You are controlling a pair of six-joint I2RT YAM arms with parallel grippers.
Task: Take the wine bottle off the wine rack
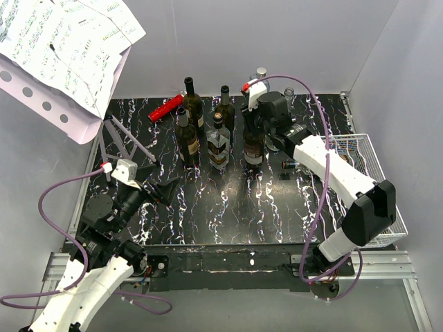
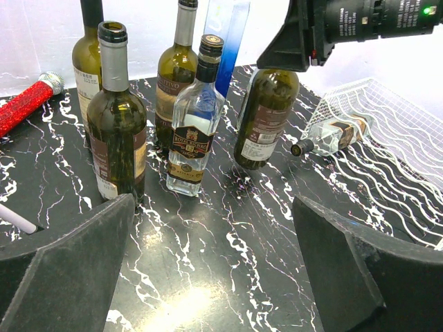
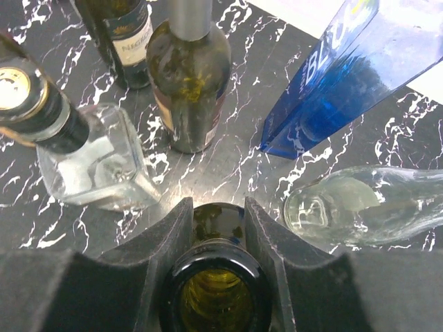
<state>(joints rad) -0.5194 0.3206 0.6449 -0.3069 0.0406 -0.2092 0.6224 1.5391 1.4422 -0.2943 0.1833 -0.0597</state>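
Here: dark green wine bottle (image 2: 266, 117), brownish label, uncorked, neck in right claw (image 3: 217, 214).

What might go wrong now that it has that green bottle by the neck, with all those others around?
1. The right arm's jaws pinch only the neck of the green wine bottle, which looks tilted in the left wrist view. It might slip, or topple when let go.
2. The clear square bottle and the blue bottle are close by, so a sideways swing might knock them over.
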